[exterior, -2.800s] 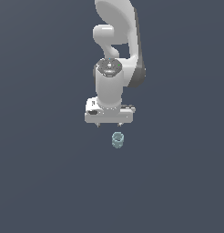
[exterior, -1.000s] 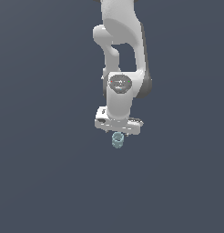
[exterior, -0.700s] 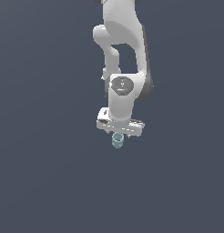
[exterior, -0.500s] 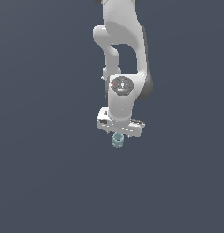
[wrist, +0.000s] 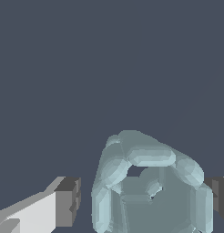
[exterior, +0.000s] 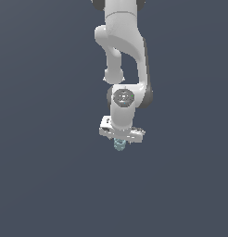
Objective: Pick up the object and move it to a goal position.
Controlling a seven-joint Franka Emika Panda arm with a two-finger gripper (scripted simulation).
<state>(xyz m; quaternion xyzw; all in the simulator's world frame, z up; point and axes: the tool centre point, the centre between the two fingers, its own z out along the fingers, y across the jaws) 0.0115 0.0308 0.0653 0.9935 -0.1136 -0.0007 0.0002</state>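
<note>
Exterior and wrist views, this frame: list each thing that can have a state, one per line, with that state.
Teal cup: upright, open end toward the wrist camera, sitting between the two fingers.
Gripper: lowered around the cup, pointing down; one finger stands apart from the cup wall, the other is at the cup's far side, contact unclear.
Arm: reaching down from above.

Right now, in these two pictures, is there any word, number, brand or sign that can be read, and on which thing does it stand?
None: no readable text on the cup, the gripper or the arm.
The round mark on the wrist joint is too blurred to read.
</note>
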